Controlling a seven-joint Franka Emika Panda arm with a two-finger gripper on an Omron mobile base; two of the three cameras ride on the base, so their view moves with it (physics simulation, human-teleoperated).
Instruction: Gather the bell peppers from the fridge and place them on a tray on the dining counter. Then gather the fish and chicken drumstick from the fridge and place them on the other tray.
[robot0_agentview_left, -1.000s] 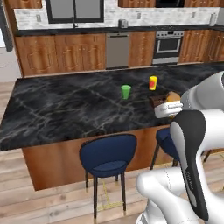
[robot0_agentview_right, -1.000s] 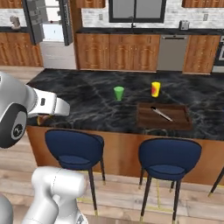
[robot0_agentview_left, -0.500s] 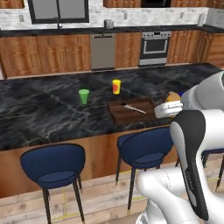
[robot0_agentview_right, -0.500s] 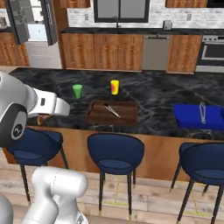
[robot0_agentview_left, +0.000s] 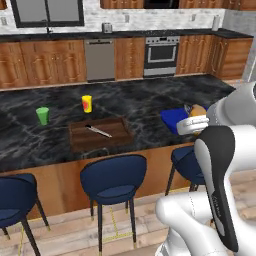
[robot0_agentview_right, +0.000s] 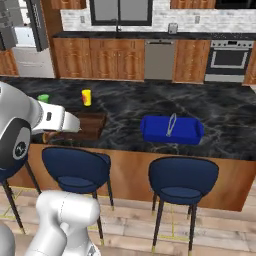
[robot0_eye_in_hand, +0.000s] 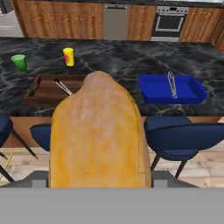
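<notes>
The gripper (robot0_eye_in_hand: 98, 181) is clenched on a golden-brown, rounded chicken drumstick (robot0_eye_in_hand: 97, 133), jaws spread wide around the meat, which hangs in the air in front of the dark marble dining counter (robot0_agentview_right: 125, 107), above the navy round stools (robot0_agentview_right: 182, 180). A blue rectangular tray (robot0_agentview_right: 171, 130) with metal tongs sits near the counter's front edge. A brown wooden tray (robot0_agentview_left: 100, 133) carrying a knife lies further along that edge, beside a yellow cup (robot0_agentview_left: 87, 103) and a green cup (robot0_agentview_left: 42, 115).

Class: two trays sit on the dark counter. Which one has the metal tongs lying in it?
The blue tray, right of the wooden tray from the right base view. Its tongs lie crosswise; the wooden tray instead holds a knife.
</notes>
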